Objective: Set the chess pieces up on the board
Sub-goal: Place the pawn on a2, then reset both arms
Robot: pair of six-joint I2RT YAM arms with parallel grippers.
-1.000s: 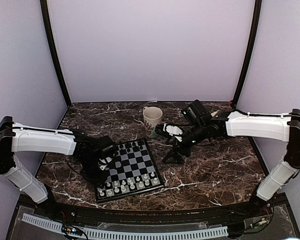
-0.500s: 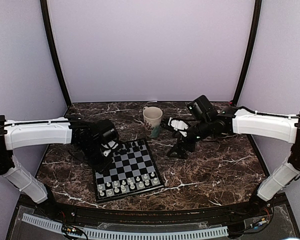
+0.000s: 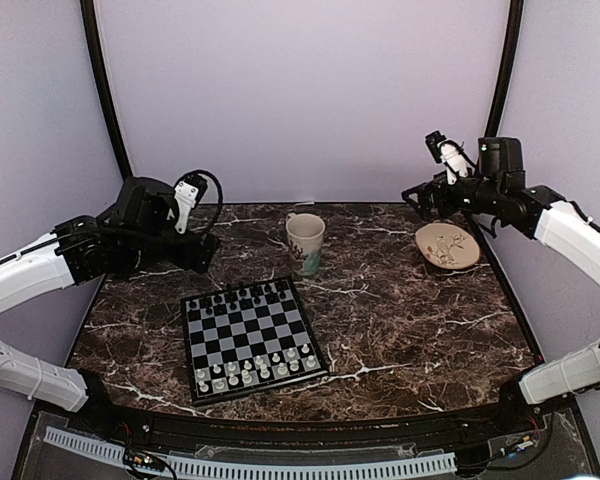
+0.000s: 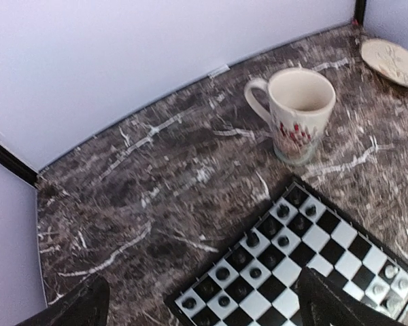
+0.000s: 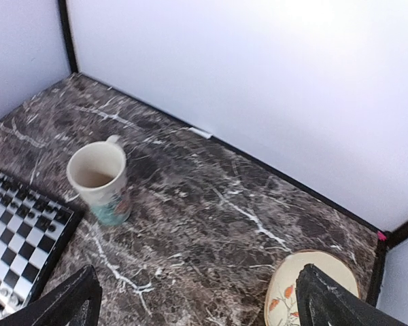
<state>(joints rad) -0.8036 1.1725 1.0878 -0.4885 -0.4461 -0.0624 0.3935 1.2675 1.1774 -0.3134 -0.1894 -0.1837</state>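
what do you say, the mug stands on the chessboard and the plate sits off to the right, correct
No. The mug stands on the marble tabletop just beyond the board's far corner, not on it, as the left wrist view shows. The plate does sit off to the right.

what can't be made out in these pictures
- Tiny white and black chess pieces: top view, too small to tell which piece is which.
- Small black-and-grey checked chessboard: left wrist view, cut off by the bottom and right edges; right wrist view shows only one corner.
- Cream leaf-patterned plate: right wrist view, cut by the bottom edge.
- Left arm's fingers: left wrist view, only the tips show at the bottom edge.
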